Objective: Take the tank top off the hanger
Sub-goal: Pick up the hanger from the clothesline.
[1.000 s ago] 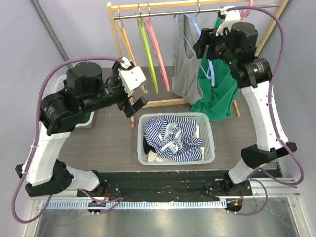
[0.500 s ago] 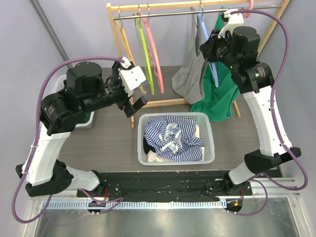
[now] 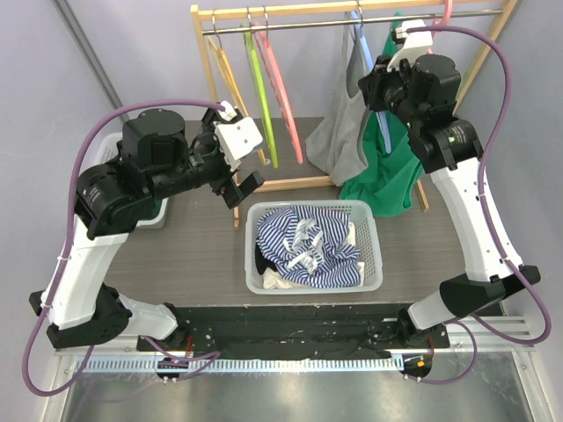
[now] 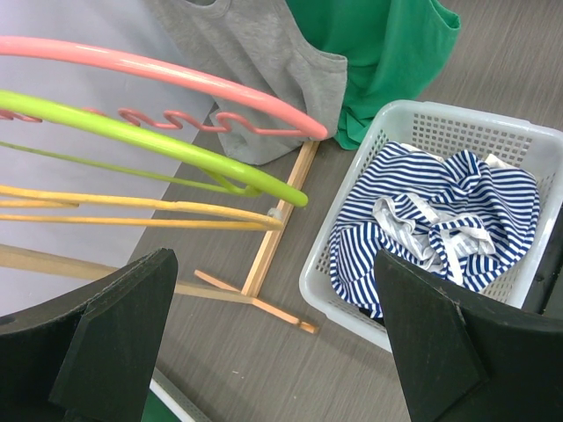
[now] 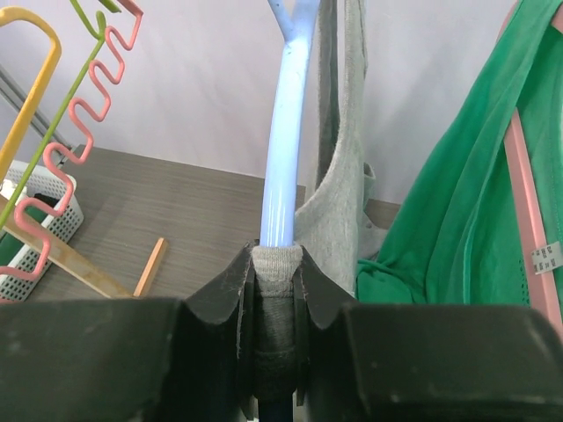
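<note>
Right pincer point(image 5: 274, 274) pinches strap point(image 5: 341, 132) and hanger point(image 5: 283, 149) together; left pincer point(image 4: 271, 290) spread.
Pulling could drag hanger off the rail point(image 3: 299, 19) too.

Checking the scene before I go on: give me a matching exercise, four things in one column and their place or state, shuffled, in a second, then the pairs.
Things
1. grey tank top
2. striped garment
3. left gripper
4. right gripper

Place or state
A. open, holding nothing
B. crumpled in the white basket
C. hanging on the blue hanger
D. shut on grey fabric lying over the hanger's arm

Pairs: 1-C; 2-B; 3-A; 4-D
</note>
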Robot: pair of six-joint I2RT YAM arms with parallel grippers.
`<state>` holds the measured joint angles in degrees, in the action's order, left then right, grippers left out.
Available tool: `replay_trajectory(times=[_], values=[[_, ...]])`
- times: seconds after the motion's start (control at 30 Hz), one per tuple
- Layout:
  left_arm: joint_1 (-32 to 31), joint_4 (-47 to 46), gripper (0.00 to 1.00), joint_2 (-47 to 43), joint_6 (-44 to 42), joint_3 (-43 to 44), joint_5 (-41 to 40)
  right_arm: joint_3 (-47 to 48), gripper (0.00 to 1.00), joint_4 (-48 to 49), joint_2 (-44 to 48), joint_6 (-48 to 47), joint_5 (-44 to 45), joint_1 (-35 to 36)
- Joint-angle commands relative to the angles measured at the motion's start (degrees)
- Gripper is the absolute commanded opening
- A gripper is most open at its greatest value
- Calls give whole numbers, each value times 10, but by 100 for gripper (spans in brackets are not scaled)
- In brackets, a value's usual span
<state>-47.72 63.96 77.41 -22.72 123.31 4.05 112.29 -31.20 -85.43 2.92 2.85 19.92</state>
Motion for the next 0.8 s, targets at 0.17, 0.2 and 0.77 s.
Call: replay_trajectory(times=[0.17, 0.2, 0.77], values=[[10, -17, 100, -11, 0, 3, -8, 20, 1, 132, -4, 63, -89, -3], [11, -16, 100, -12, 0, 2, -8, 24, 1, 144, -6, 87, -102, -6], [13, -14, 100, -27, -9, -11, -12, -51, 1, 255, 48, 132, -146, -7]])
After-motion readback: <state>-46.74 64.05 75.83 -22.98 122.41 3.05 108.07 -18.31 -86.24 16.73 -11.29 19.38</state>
